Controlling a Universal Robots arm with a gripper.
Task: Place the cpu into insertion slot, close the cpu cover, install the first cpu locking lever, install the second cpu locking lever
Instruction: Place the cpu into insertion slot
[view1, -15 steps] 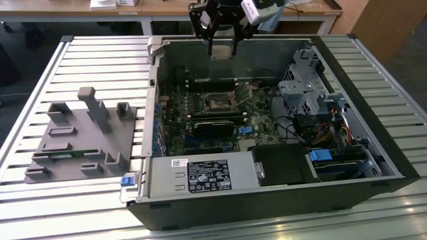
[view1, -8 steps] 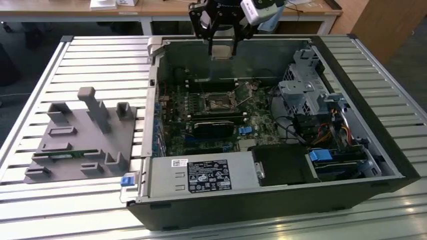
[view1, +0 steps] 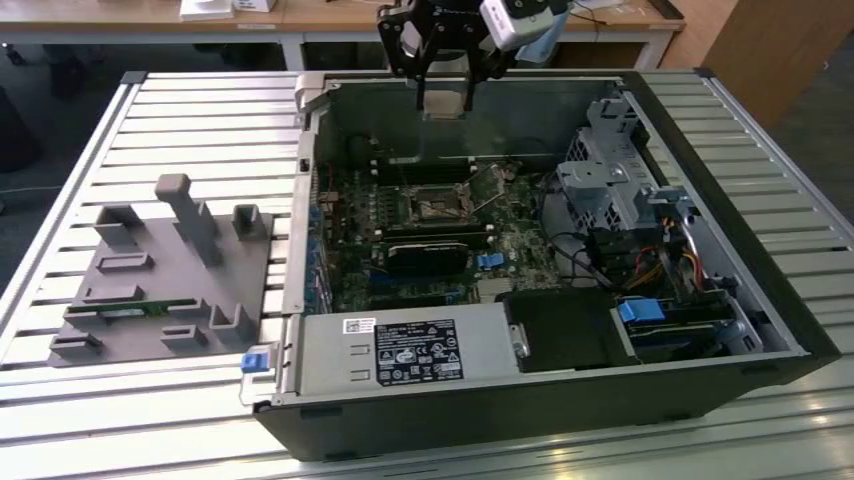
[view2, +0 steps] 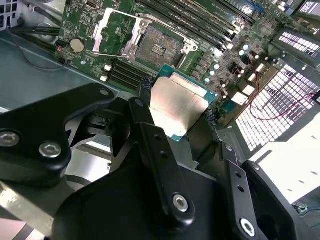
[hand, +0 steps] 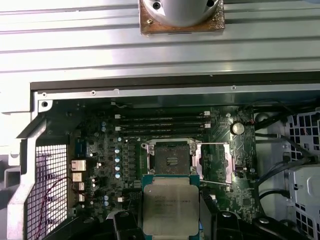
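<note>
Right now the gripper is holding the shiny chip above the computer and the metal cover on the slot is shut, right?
Not quite: the gripper does hold the cpu above the computer, but the cpu cover is flipped open beside the insertion slot, not shut. The first wrist view shows it.

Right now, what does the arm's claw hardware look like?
The claw is matte black: flat linkage bars joined by silver screw heads, ending in two slim fingers with ribbed tips. In the exterior view a pale grey camera housing is mounted beside it. In the first wrist view a round grey flange sits on a brownish square plate.
</note>
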